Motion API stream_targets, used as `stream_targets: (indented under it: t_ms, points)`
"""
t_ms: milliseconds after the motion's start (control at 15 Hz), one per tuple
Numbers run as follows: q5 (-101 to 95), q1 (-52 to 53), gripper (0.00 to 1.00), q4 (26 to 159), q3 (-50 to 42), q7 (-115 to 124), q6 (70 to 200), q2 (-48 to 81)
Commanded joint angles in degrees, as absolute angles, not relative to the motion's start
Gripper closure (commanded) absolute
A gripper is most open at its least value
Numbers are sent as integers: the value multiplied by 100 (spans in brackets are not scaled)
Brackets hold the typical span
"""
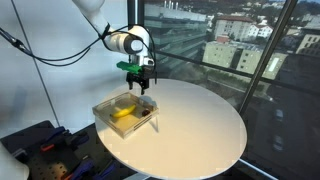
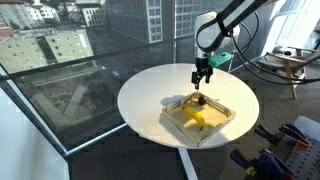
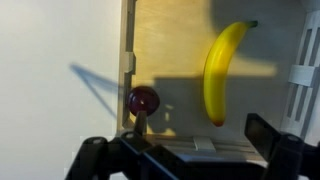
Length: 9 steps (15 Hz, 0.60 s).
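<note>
In the wrist view, the bare white table [image 3: 50, 60] fills the left side, up to the tray [image 3: 128, 45] wall. Just inside that wall lies a dark red round fruit [image 3: 143, 100]. Further right and clear of it, a banana [image 3: 225, 72] lies along the tray's length. The gripper [image 3: 185, 150] hangs above the tray, nearest the fruit, with its fingers wide apart and holding nothing. In both exterior views the tray sits near the round table's edge.

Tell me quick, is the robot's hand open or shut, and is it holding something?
The hand is open, holding nothing, above the wooden tray with a banana and a dark red fruit.
</note>
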<state>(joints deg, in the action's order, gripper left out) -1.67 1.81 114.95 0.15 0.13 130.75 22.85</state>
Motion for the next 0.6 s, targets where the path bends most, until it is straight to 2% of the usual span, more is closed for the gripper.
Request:
stream_targets:
  t_ms: [0, 533]
  points:
    - [-245, 253, 0, 11742, -2, 263, 12907, 1861]
    - [-242, 262, 0, 11953, 2, 452, 12866, 1404]
